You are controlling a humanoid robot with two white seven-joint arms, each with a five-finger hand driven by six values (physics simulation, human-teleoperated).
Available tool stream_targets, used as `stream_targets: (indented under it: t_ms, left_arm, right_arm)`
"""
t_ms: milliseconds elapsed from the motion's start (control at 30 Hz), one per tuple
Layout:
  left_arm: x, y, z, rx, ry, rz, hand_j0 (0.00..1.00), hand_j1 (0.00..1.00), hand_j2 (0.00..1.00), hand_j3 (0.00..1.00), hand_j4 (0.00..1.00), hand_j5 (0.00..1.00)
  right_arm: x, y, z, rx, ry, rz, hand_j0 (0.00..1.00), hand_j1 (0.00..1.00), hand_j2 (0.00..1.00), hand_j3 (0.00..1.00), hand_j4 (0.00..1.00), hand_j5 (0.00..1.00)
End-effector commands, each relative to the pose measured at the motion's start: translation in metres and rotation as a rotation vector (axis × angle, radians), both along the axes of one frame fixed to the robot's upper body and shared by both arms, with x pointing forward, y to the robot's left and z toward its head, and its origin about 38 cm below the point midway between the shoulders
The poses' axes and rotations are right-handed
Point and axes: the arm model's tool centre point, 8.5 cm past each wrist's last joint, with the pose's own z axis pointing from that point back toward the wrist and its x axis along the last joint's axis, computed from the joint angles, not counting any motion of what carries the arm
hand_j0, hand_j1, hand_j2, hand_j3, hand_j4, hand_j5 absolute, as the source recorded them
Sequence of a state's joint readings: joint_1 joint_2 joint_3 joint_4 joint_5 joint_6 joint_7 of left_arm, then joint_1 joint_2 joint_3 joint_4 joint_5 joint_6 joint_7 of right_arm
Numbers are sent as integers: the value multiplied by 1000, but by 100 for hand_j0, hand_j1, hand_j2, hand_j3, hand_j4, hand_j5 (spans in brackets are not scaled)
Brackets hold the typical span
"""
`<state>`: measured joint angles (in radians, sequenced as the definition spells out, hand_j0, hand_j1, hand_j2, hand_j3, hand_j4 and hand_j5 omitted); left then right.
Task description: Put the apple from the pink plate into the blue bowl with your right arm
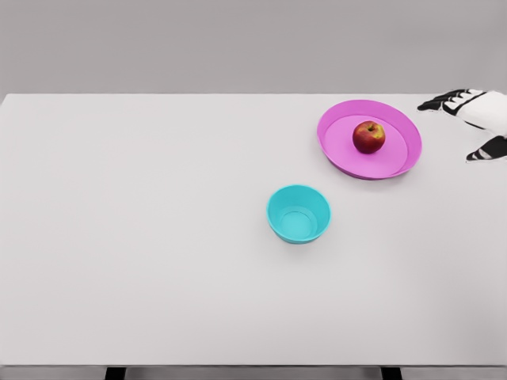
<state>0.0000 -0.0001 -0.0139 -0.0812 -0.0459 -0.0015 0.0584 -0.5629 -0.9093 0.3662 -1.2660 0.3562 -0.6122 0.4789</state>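
A red apple point(369, 136) lies in the middle of the pink plate point(341, 142) at the back right of the white table. The blue bowl point(299, 213) stands empty nearer the middle, in front and left of the plate. My right hand point(463, 127) comes in at the right edge, just right of the plate and apart from it. Its fingers point(437, 103) are spread and hold nothing, thumb below. My left arm does not show.
The white table point(158, 237) fills most of the view, with its far edge near the top and its front edge at the bottom. A grey wall lies behind it.
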Motion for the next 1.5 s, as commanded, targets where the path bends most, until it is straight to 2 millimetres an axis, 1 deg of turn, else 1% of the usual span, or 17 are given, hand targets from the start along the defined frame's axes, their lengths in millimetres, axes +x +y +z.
stream_targets:
  t_ms: [0,67,100,133,167,267,367,467,567,633,733,767,833,933,1133,1267,1467]
  left_arm:
    - [0,0,0,0,0,0,100,100,100,100,100,100]
    - [0,0,0,0,0,0,100,100,100,100,100,100]
    - [0,0,0,0,0,0,100,100,100,100,100,100]
    - [0,0,0,0,0,0,100,100,100,100,100,100]
    - [0,0,0,0,0,0,100,100,100,100,100,100]
    - [0,0,0,0,0,0,100,100,100,100,100,100]
    - [0,0,0,0,0,0,100,100,100,100,100,100]
    - [0,0,0,0,0,0,100,100,100,100,100,100]
    - [0,0,0,0,0,0,100,100,100,100,100,100]
    - [0,0,0,0,0,0,100,100,100,100,100,100]
    - [0,0,0,0,0,0,100,100,100,100,100,100]
    - [0,0,0,0,0,0,100,100,100,100,100,100]
    - [0,0,0,0,0,0,100,100,100,100,100,100]
    - [0,0,0,0,0,0,100,100,100,100,100,100]
    - [0,0,0,1,0,0,100,100,100,100,100,100]
    - [0,0,0,1,0,0,100,100,100,100,100,100]
    - [0,0,0,0,0,0,100,100,100,100,100,100]
  right_arm:
    - [1,5,-20,-23,100,8,100,100,100,100,100,100]
    - [29,24,-23,-28,125,25,100,100,100,100,100,100]
    - [38,30,-26,-37,143,28,100,100,100,100,100,100]
    - [48,42,-33,-45,169,42,100,100,100,100,100,100]
    - [55,54,-41,-53,192,58,100,100,100,100,100,100]
    - [63,68,-44,-49,204,74,100,100,100,100,100,100]
    - [76,80,-43,-54,213,78,100,100,100,100,100,100]
    - [87,77,-37,-56,216,47,100,100,100,100,100,100]
    - [98,81,-37,-59,225,23,100,100,100,100,100,100]
    - [101,90,-43,-57,235,29,100,100,100,100,100,100]
    - [103,96,-51,-71,248,30,100,100,100,100,100,100]
    - [104,93,-50,-76,249,21,100,100,100,100,100,100]
    - [110,97,-52,-67,263,5,100,100,100,100,100,100]
    - [113,90,-60,-71,294,-36,100,100,100,100,100,100]
    - [114,100,-70,-85,315,-29,100,100,100,100,100,100]
    - [117,108,-68,-106,315,-13,100,100,100,100,100,100]
    - [116,104,-74,-117,332,-24,100,100,100,100,100,100]
